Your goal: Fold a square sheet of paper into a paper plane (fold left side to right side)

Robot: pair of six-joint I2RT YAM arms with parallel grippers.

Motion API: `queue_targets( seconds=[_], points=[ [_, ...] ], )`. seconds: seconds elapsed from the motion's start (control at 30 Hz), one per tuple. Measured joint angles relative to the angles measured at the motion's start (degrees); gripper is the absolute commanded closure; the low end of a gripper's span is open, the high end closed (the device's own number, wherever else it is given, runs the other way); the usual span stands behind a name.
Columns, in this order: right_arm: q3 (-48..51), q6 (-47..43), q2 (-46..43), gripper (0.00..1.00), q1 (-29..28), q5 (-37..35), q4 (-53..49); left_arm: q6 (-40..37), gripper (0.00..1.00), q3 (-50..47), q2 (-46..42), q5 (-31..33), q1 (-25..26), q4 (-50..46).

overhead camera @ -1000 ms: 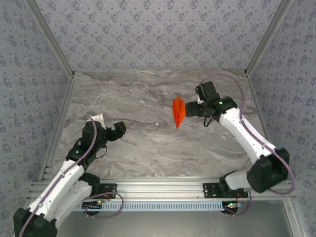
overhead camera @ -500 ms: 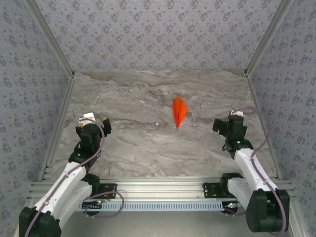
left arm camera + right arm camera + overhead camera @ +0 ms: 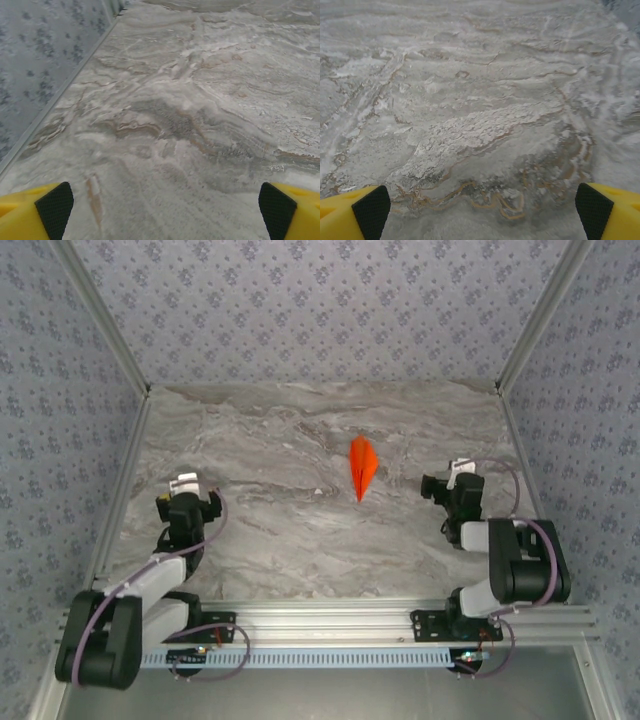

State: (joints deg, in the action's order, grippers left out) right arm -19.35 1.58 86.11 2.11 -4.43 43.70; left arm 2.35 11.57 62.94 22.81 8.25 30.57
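The paper plane, a slim bright orange dart with its point toward the near edge, lies flat on the marble table a little right of centre. No gripper touches it. My left gripper sits folded back near the table's left front, well to the plane's left. My right gripper sits at the right front, a short way right of the plane. Both stand wide open: in each wrist view the yellow fingers with black pads frame bare marble.
A metal rail and patterned wall run along the table's left side, close to the left gripper. Patterned walls close the back and right. The arm bases are bolted on an aluminium frame at the near edge.
Both arms have drawn back toward their bases. The right gripper left the plane's right side and came to the front right; the left swung to the front left. The plane has not moved.
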Motion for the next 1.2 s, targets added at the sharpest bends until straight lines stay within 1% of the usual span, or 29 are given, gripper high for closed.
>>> queue_targets(
  seconds=[0.1,0.37,0.53,0.57,0.67,0.73,1.0,1.2],
  points=[
    [-0.76,-0.72,1.07,0.0,0.0,1.29,0.11,-1.86,0.02,1.53,6.78,-2.91,-0.52,4.74],
    [-1.6,-1.22,1.07,0.0,0.0,2.36,1.4,-4.79,0.02,3.93,17.46,-10.51,-2.43,17.59],
    [-1.6,-1.25,1.07,0.0,0.0,2.38,1.57,-4.2,0.02,5.88,23.12,-14.01,-5.68,20.09],
    [-1.6,-1.22,1.07,0.0,0.0,2.38,1.57,-3.65,0.02,7.45,24.33,-14.43,-6.47,18.36],
    [-1.6,-1.22,1.07,0.0,0.0,2.38,1.57,-2.03,0.02,10.12,25.24,-17.2,-9.18,17.2],
    [-1.6,-1.25,1.07,0.0,0.0,2.36,1.6,-1.33,0.02,10.62,25.24,-17.68,-10.19,17.25],
    [-1.6,-1.6,1.07,0.0,-0.26,2.34,1.57,-0.81,0.02,10.91,25.24,-20.26,-10.01,15.78],
    [-1.6,-1.68,1.05,0.0,-0.28,2.34,1.57,-0.81,0.02,10.91,25.24,-20.65,-10.01,15.5]
  ],
)
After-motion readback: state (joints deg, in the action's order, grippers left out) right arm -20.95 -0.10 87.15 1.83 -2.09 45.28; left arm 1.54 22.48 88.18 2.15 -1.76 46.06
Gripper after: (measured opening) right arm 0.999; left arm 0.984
